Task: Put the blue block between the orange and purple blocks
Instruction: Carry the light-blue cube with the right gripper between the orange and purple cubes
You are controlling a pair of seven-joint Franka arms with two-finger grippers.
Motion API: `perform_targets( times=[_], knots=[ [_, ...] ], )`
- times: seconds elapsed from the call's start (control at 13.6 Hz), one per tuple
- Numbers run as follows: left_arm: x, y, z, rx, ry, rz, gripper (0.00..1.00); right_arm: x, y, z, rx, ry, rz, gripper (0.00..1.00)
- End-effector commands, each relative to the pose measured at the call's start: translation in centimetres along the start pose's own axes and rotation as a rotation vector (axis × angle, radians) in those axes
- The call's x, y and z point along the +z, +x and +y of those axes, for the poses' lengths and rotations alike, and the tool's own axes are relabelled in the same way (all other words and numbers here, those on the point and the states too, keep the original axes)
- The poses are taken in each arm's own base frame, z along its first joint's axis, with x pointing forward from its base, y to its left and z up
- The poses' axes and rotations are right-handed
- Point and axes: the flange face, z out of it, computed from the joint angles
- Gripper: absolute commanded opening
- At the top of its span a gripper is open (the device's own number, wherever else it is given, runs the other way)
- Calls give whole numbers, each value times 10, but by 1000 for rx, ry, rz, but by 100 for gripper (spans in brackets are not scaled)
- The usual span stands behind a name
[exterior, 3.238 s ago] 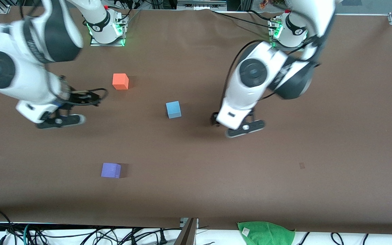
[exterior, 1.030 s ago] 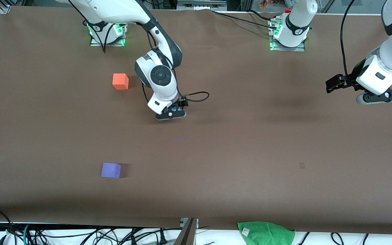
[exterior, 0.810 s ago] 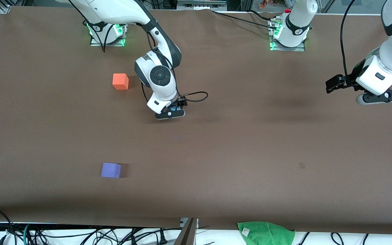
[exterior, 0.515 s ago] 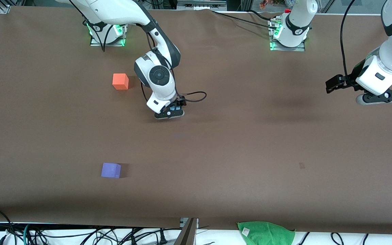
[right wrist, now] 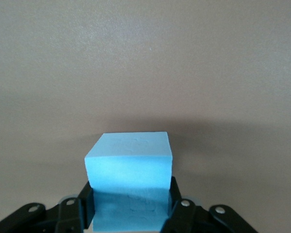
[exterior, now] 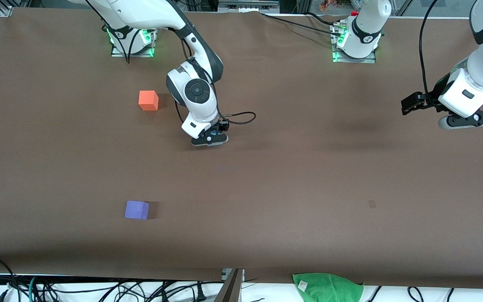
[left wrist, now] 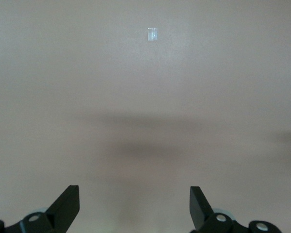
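Green cloth [exterior: 327, 286] hangs at the table edge nearest the front camera. Small matte violet-purple cube [exterior: 136, 209] sits on the brown table [exterior: 308, 201], toward the right arm's end and nearest the camera of the three cubes.

Right gripper [exterior: 210, 139] is over mid-table, between the purple cube and the small matte bright orange cube [exterior: 148, 100] in depth but offset toward the left arm's end from both. Its fingers [right wrist: 177, 206] are clamped on the small matte light sky-blue cube [right wrist: 129, 172]; the right wrist view shows the cube squeezed between the two pads, its top face and one side visible. In the front view only a sliver of the blue cube [exterior: 214, 138] shows under the gripper. Cannot tell if the cube touches the table.

Orange cube rests on the table farther from the camera, near the right arm's base.

Left gripper [exterior: 468, 121] waits over the left arm's end of the table, fingers [left wrist: 68, 204] spread wide, holding nothing. Left wrist view shows a small pale mark [left wrist: 152, 34] on the table.
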Motion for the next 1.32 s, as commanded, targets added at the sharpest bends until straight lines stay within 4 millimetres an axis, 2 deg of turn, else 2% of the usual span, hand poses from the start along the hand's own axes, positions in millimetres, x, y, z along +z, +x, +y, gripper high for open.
perform_targets(
  times=[0.0,0.15,0.29,0.44,0.66,0.88,1.1,1.25],
  knots=[
    [-4,2,0,19,-20,7,100,-45,10,17,46,12,28,33],
    [-4,2,0,19,-20,7,100,-68,24,66,119,-43,-12,33],
    [-3,3,0,19,-20,6,100,-77,44,127,149,-84,-20,33],
    [-4,2,0,19,-20,7,100,-82,55,168,162,-100,-14,33],
    [-3,3,0,19,-20,6,100,-73,55,209,221,-125,-34,33],
    [-3,2,1,21,-20,6,100,-57,51,235,277,-90,-71,33],
    [-3,2,1,21,-20,6,100,-45,51,276,232,-26,-104,33],
    [-3,2,1,21,-20,6,100,-34,50,283,201,-22,-87,33]
  ],
)
